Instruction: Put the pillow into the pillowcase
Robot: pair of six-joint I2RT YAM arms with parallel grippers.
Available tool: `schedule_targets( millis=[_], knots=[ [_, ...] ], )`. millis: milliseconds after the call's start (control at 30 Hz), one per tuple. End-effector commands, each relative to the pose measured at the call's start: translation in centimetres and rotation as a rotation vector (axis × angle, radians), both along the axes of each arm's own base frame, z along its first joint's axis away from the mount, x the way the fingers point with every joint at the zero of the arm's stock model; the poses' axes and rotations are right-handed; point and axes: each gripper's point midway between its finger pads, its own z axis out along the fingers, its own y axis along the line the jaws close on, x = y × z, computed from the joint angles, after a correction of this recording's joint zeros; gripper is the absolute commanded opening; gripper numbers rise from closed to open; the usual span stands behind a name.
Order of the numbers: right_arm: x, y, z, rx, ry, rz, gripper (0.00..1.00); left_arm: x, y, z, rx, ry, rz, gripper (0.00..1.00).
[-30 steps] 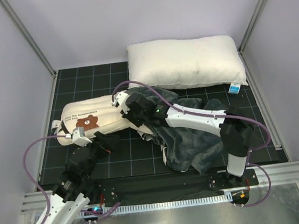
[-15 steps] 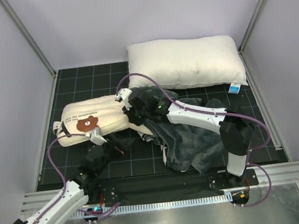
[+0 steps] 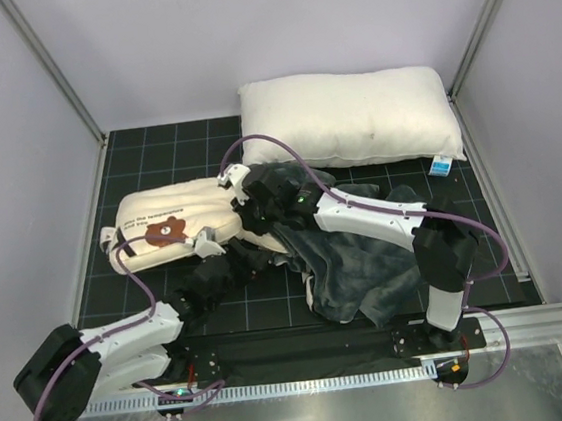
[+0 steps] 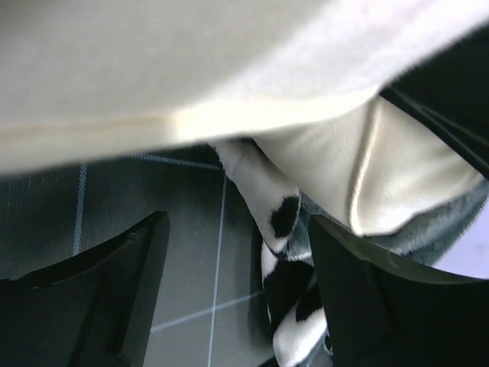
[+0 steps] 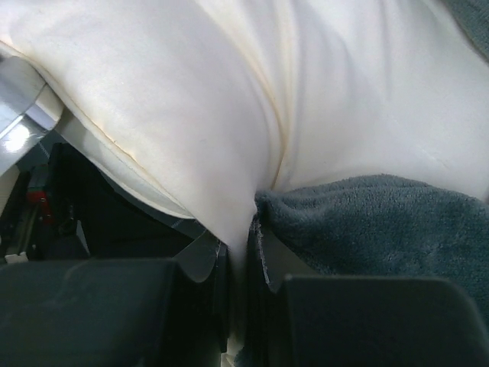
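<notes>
Reaching further right than half a second ago, the left hand (image 4: 237, 229) sits released, fingers spread around the zebra edge of the pillowcase (image 4: 286, 298), beneath the pillow (image 3: 166, 217). The right hand (image 5: 237, 245) is clenched on the pillow's cream fabric. The pillow lies near the left edge of the surface (image 3: 153, 143), and the pillowcase is crumpled toward the near edge.

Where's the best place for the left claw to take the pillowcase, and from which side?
The zebra-striped edge of the pillowcase that hangs as a thin free flap under the pillow. The left claw, open, straddles it low over the mat, so coming from the near left and closing across the flap looks best.
</notes>
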Motion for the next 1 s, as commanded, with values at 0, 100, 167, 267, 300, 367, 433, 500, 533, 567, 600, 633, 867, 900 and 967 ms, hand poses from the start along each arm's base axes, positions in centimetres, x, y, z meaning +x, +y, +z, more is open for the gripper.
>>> schedule_targets(
  millis=[0,100,167,267,300,367,433,500,533,567,600,633,867,900,967],
  knots=[
    [1.2,0.6,6.3,0.168,-0.078,-0.047,0.04,2.3,-1.8,2.9,-0.073,-0.08,0.027,0.75],
    [1.1,0.6,6.8,0.181,-0.079,-0.043,0.04,2.8,-3.1,2.0,-0.05,-0.057,0.007,0.69],
    [1.0,0.6,7.0,0.187,-0.081,-0.043,0.04,3.3,-3.7,2.5,-0.075,-0.078,0.002,0.64],
    [1.0,0.5,6.9,0.186,-0.083,-0.045,0.04,4.1,-4.2,2.1,-0.069,-0.091,0.013,0.52],
    [1.0,0.5,6.8,0.186,-0.083,-0.045,0.04,4.4,-4.4,2.4,-0.066,-0.104,0.013,0.43],
    [0.9,0.5,6.7,0.186,-0.077,-0.045,0.04,4.9,-4.9,1.9,-0.049,-0.108,0.004,0.28],
    [0.9,0.4,6.5,0.182,-0.075,-0.046,0.04,5.4,-5.9,3.1,-0.053,-0.147,-0.024,0.04],
    [0.8,0.0,6.5,0.178,-0.081,-0.054,0.04,5.6,-5.8,3.3,-0.033,-0.151,-0.026,0.0],
    [1.3,-0.5,6.6,0.168,-0.101,-0.08,0.04,5.6,-5.6,3.4,-0.015,-0.162,-0.027,0.0],
    [1.3,-0.8,6.5,0.161,-0.106,-0.085,0.04,5.5,-5.3,4.6,-0.024,-0.18,-0.02,0.0],
    [1.6,-1.2,6.4,0.152,-0.116,-0.106,0.04,5.0,-4.4,3.6,0.028,-0.146,-0.012,0.0],
    [1.7,-1.7,6.3,0.146,-0.119,-0.116,0.04,4.9,-3.5,3.6,0.06,-0.15,0.006,0.0],
    [2.4,-2.9,5.4,0.103,-0.141,-0.152,0.04,2.4,3.0,6.9,0.105,-0.119,0.063,0.0],
    [2.3,-3.0,5.1,0.093,-0.141,-0.147,0.04,1.8,3.9,8.0,0.085,-0.131,0.066,0.0],
    [2.3,-3.2,4.8,0.084,-0.145,-0.147,0.04,1.3,6.3,7.6,0.127,-0.079,0.102,0.0]
  ],
)
